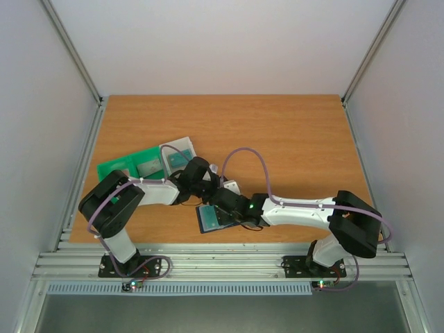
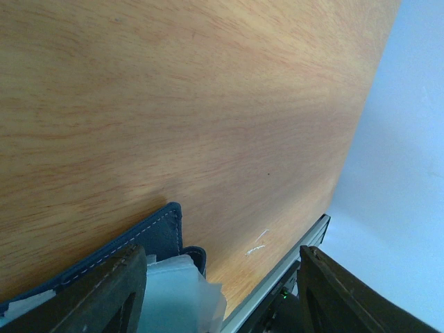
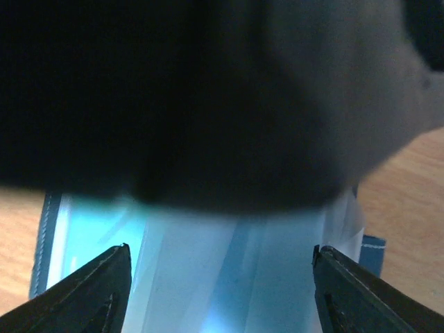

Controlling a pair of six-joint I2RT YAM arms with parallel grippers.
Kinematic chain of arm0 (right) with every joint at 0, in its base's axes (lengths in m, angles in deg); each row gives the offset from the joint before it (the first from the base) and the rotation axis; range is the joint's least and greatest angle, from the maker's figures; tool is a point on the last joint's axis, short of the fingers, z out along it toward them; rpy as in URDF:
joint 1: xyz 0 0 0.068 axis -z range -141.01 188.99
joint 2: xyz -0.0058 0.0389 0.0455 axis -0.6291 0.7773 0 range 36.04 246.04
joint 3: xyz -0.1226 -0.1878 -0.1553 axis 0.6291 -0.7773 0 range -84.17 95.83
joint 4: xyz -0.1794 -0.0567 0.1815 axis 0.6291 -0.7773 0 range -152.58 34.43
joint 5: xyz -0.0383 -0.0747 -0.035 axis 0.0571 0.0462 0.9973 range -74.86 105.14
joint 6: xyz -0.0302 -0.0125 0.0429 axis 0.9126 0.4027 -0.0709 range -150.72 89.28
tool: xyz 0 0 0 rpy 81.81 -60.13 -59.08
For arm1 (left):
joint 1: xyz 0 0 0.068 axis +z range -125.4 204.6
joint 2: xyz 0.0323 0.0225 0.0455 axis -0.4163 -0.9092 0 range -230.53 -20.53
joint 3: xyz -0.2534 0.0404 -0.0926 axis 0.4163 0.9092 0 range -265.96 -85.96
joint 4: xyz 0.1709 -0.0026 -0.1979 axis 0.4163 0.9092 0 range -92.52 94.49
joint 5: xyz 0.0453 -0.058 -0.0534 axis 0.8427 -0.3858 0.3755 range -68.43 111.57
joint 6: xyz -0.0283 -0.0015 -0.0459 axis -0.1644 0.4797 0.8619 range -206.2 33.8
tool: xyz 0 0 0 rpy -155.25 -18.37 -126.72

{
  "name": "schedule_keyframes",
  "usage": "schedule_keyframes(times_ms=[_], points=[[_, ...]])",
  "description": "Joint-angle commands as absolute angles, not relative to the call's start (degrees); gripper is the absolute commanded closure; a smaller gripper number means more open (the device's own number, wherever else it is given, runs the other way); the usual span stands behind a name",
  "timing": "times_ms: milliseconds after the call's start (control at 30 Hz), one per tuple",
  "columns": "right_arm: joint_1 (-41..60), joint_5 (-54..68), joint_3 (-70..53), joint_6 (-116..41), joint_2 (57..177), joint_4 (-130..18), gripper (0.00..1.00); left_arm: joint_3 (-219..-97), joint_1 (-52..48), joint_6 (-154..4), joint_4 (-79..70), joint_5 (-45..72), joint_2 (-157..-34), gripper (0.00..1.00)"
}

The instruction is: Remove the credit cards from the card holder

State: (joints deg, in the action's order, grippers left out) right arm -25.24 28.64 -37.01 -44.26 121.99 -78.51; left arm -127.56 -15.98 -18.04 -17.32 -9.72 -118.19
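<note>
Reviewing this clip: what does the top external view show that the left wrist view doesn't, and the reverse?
Only the top external view shows the left arm and right arm meeting over the card holder, with the green bin and white bin at the table's left. Only the left wrist view shows the card holder's stitched navy corner close up, pale teal credit cards poking from it, and the left gripper with jaws apart. Both show the card holder and the wooden table.
</note>
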Motion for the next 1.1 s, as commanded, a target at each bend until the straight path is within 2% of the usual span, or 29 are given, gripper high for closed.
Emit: schedule_keyframes(times_ms=[0, 133, 433, 633, 833, 1067], points=[[-25.57, 35.6, -35.03, -44.35, 123.88, -82.45, 0.3, -127.48, -16.31, -17.84, -20.54, -10.68, -118.28, 0.39], [-25.61, 37.25, -36.9, -45.62, 122.97, -82.79, 0.37, -127.31, -16.33, -18.22, -18.66, -10.08, -115.56, 0.39], [-25.59, 39.07, -40.77, -48.16, 119.36, -84.54, 0.46, -130.59, -15.92, -25.05, -0.7, -4.11, -108.18, 0.39], [-25.61, 38.43, -41.51, -48.57, 119.77, -83.34, 0.52, -128.27, -15.69, -27.48, 7.15, 1.95, -101.87, 0.41], [-25.53, 37.87, -42.79, -49.31, 122.03, -81.46, 0.63, -122.26, -15.71, -28.95, 9.98, 4.67, -96.91, 0.46], [-25.52, 38.55, -42.98, -51.61, 124.58, -82.96, 0.69, -116.11, -15.69, -28.64, 6.88, 4.58, -94.5, 0.53]])
